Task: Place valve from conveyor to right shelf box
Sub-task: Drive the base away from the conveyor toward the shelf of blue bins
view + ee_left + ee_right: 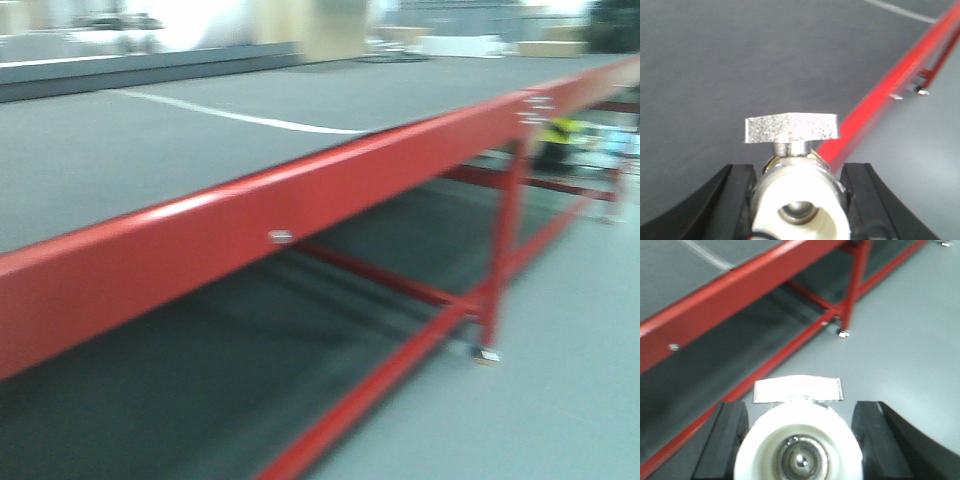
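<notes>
**A valve in each gripper, beside the conveyor**

The left gripper (799, 195) is closed partway, its black fingers (735, 195) pressed against both sides of the left valve (798, 202). This valve has a white body and a flat metal handle (790, 128) on top. It hangs above the conveyor's (150, 150) grey belt, close to the red frame (890, 90) at the belt's edge.

The right gripper (799, 427) grips the right valve (799, 452) the same way, with a finger (725, 440) tight on each flank of its white body. This valve is off the conveyor, over the grey floor (910, 340) just outside the frame's lower rail (765, 370) and near a leg (852, 290).

The front view is blurred. It shows the belt, a white line (240, 115) across it, and no valve lying on the visible stretch.
</notes>
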`<state>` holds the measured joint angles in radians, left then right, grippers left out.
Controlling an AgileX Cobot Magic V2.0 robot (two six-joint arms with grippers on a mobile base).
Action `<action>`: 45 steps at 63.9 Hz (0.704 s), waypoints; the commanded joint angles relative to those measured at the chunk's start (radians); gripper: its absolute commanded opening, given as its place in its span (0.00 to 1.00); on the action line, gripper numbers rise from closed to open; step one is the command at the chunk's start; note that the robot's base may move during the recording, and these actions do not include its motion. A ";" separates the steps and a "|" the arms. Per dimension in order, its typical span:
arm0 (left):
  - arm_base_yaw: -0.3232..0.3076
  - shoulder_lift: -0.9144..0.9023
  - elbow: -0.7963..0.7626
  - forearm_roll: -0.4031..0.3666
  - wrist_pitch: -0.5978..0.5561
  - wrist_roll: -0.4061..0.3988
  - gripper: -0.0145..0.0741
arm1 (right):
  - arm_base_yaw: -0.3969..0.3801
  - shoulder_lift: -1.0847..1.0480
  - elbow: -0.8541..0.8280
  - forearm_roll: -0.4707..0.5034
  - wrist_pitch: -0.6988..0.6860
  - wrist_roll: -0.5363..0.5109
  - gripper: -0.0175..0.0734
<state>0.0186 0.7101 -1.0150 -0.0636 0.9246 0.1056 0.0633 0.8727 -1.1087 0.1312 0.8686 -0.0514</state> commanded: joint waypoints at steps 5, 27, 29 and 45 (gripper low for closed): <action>-0.005 -0.007 -0.006 -0.010 -0.053 -0.004 0.04 | -0.002 -0.010 -0.008 -0.002 -0.070 0.001 0.01; -0.005 -0.007 -0.006 -0.010 -0.053 -0.004 0.04 | -0.002 -0.010 -0.008 0.000 -0.070 0.001 0.01; -0.005 -0.007 -0.006 -0.010 -0.053 -0.004 0.04 | -0.002 -0.010 -0.008 0.011 -0.070 0.001 0.01; -0.005 -0.007 -0.006 -0.010 -0.053 -0.004 0.04 | -0.002 -0.010 -0.008 0.017 -0.070 0.001 0.01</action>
<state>0.0186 0.7101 -1.0144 -0.0677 0.9246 0.1056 0.0633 0.8727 -1.1087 0.1431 0.8686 -0.0514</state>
